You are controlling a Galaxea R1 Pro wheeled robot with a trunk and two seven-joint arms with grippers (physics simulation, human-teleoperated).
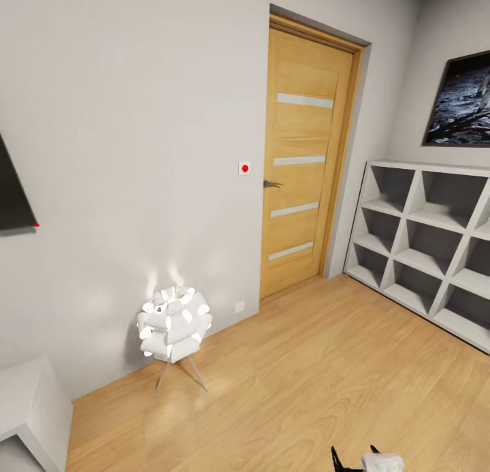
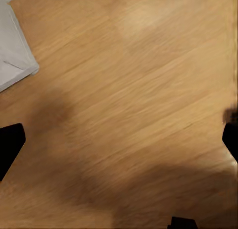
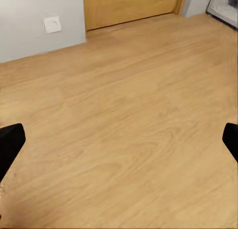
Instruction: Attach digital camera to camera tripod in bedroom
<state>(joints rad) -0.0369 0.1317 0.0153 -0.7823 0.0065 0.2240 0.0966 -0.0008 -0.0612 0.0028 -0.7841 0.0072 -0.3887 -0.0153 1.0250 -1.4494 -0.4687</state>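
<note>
I am in the bedroom, facing its light grey wall (image 1: pixel 136 118) and the oak door (image 1: pixel 306 159) with frosted strips. The digital camera and the camera tripod are out of view. My left gripper (image 2: pixel 119 144) hangs open over bare wood floor, with a black fingertip (image 2: pixel 10 144) at each side and nothing between them. My right gripper (image 3: pixel 119 144) is open too, over floor near the door's foot (image 3: pixel 129 6). Its black fingertips (image 1: pixel 337 457) peek in at the head view's bottom edge.
White cube shelves (image 1: pixel 422 233) line the right wall under a dark framed picture (image 1: pixel 463 101). A white petal lamp (image 1: pixel 173 325) on thin legs stands by the wall. A white unit (image 1: pixel 27 404) sits at lower left; its corner (image 2: pixel 12 50) lies near my left gripper. A dark screen (image 1: pixel 10 193) hangs at left.
</note>
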